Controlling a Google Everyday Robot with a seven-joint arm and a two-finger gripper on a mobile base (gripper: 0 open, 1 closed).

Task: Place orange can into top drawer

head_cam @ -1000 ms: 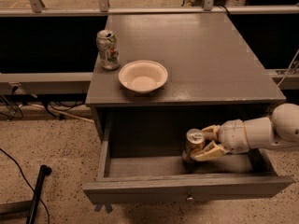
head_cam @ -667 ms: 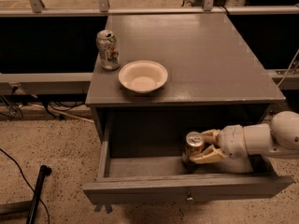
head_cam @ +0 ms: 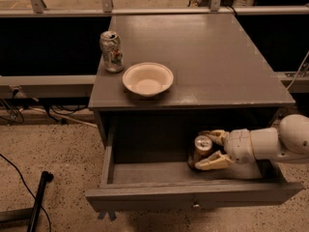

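The orange can (head_cam: 203, 144) stands upright inside the open top drawer (head_cam: 145, 196), near the middle of its floor. Its silver top shows, and its side is partly hidden. My gripper (head_cam: 202, 151) reaches into the drawer from the right on a white arm. Its pale fingers (head_cam: 215, 161) sit on either side of the can and are open. The drawer is pulled well out, with its small metal knob (head_cam: 195, 206) at the front centre.
On the grey cabinet top (head_cam: 217, 57) stand a silver-white can with red and green print (head_cam: 111, 51) at the left edge and a pale empty bowl (head_cam: 147, 79) near the front. A black pole (head_cam: 38, 199) lies on the speckled floor at the left.
My arm has sunk slightly lower in the drawer. The can has hardly moved, but the fingers around it have opened.
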